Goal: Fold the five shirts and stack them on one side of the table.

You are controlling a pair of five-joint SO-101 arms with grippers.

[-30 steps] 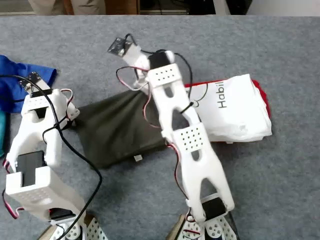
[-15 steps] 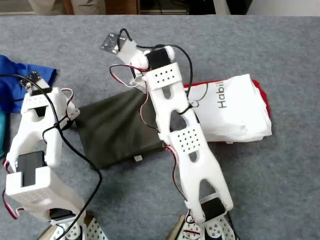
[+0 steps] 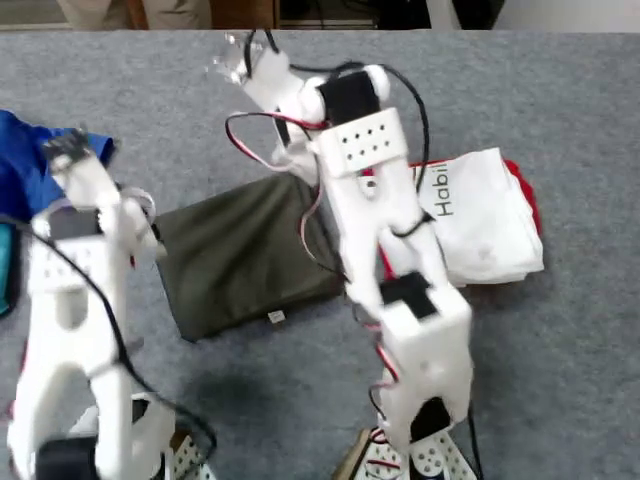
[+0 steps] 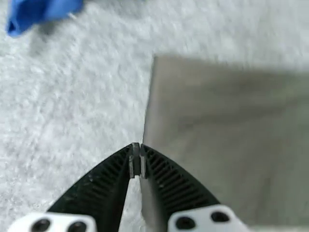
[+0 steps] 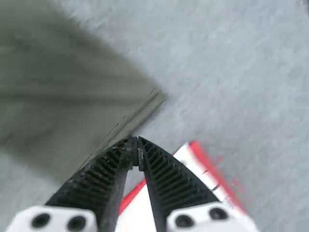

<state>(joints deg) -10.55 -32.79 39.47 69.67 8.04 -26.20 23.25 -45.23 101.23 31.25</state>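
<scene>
A folded olive shirt [image 3: 240, 255] lies flat in the middle of the grey table [image 3: 520, 90]. My left gripper [image 3: 148, 228] is shut with nothing in it, just above the shirt's left edge [image 4: 227, 140]; its tips [image 4: 136, 164] sit over that edge. My right gripper [image 3: 288, 165] is also shut on nothing, above the olive shirt's far right corner [image 5: 58, 111] and next to the stack. That stack is a folded white shirt [image 3: 480, 215] on a red shirt [image 3: 520, 185], right of the olive one. A crumpled blue shirt [image 3: 25, 165] lies at the left.
A strip of teal cloth [image 3: 3, 265] shows at the table's left edge below the blue shirt [image 4: 38, 12]. The red shirt's edge [image 5: 207, 162] lies close under my right gripper [image 5: 134, 150]. Bare grey table lies at the far side and at the front right.
Both arms have risen from the olive shirt. The right arm mainly went up, the left arm lifted and drew back. The olive shirt stays flat where it was.
</scene>
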